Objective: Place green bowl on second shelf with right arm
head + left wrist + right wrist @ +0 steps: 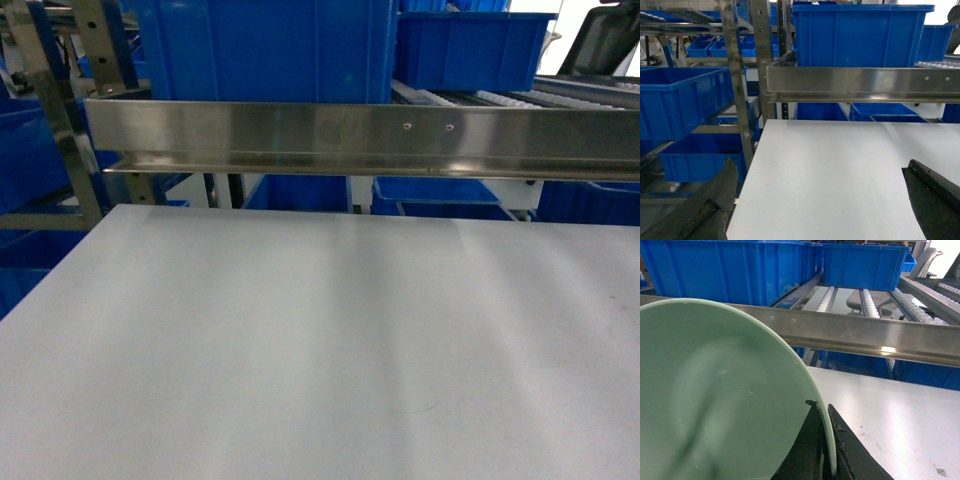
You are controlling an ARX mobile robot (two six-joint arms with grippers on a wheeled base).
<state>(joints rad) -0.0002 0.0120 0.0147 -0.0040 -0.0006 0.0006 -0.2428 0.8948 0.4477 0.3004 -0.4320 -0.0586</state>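
Note:
The pale green bowl [715, 390] fills the left half of the right wrist view, its hollow facing the camera. My right gripper [821, 406] is shut on its rim, one finger inside and one outside, above the white tabletop [900, 415]. Straight ahead runs the steel front rail [865, 335] of the second shelf [840, 297], whose roller rails lie just behind it. Neither the bowl nor the right arm shows in the head view. My left gripper [820, 165] hangs open over the table's left edge, with nothing between its fingers [722, 187].
Large blue crates [735, 270] stand on the roller shelf at the left, and a smaller one [862, 265] sits farther back. The steel rail [360, 135] spans the far end of the tabletop [320, 340]. More blue crates [680, 100] fill the rack on the left.

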